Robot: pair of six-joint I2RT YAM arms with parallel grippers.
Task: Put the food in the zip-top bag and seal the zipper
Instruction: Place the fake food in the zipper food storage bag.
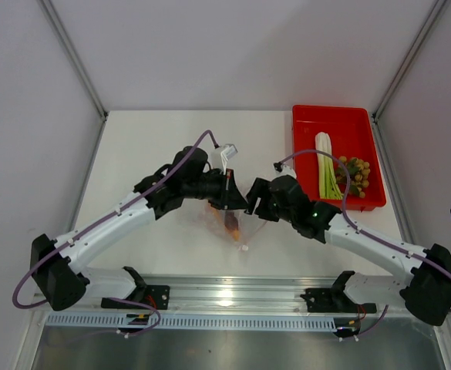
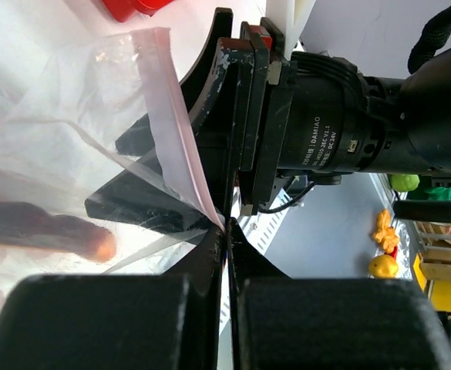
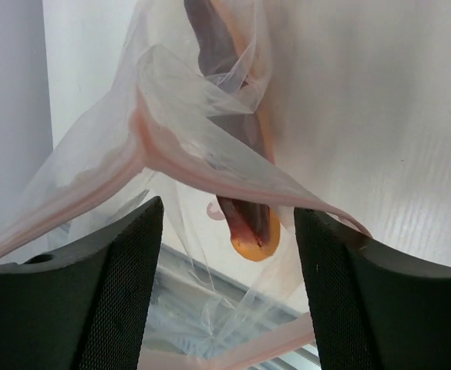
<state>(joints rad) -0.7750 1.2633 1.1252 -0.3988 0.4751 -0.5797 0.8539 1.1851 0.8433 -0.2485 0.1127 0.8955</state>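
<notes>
Clear plastic with a pink rim: zip-top bag (image 2: 71,139) at mid counter (image 1: 148,139), purple-skinned wedge (image 3: 250,231) inside. On the zipper (image 2: 180,146), left gripper (image 2: 225,231) clenched; right gripper (image 3: 229,208) spread wide, grasping nothing, at the slack mouth. Likely trouble: film slipping from that single pinch, mouth folding shut, wedge sliding out. In the red tray (image 1: 306,123), far right, leek (image 1: 327,166) and grapes (image 1: 356,176); open counter leftward, wrists crowded together.
</notes>
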